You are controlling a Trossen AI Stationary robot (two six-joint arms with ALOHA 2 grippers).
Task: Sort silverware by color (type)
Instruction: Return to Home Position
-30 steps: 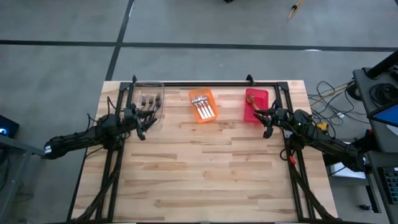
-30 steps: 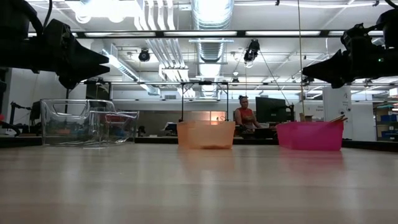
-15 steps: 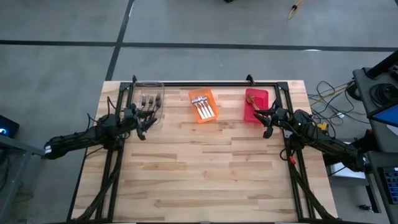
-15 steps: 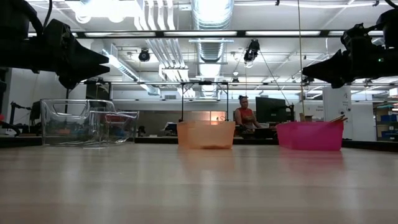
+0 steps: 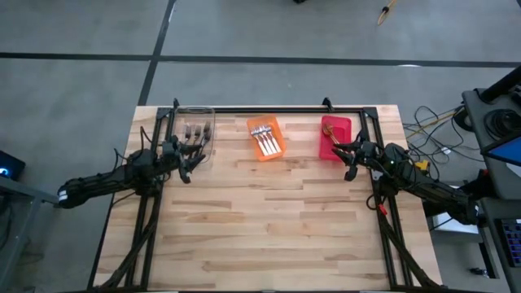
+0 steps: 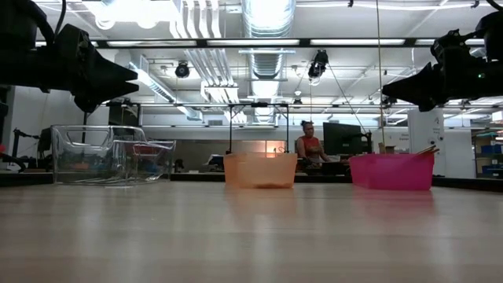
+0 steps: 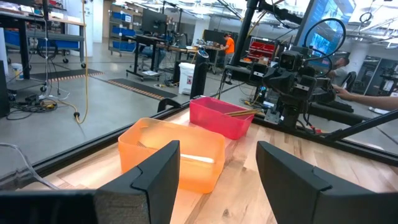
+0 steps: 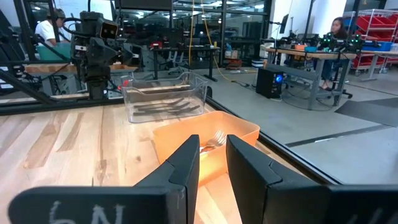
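All forks lie in bins along the table's far edge. Dark metal forks (image 5: 195, 130) rest in the clear bin (image 5: 196, 114). Silver forks with white handles (image 5: 268, 140) lie in the orange bin (image 5: 255, 125). Gold forks (image 7: 239, 112) sit in the red bin (image 5: 340, 125), their ends sticking up over its rim. My left gripper (image 5: 190, 158) hovers open just near of the clear bin, holding nothing. My right gripper (image 5: 345, 158) hovers beside the red bin's near end with a narrow gap between its fingers, also empty.
A black frame rail (image 5: 269, 109) runs along the far edge behind the bins, with posts at both sides. The wooden tabletop (image 5: 269, 220) stretches toward the near edge. People sit at desks in the room beyond.
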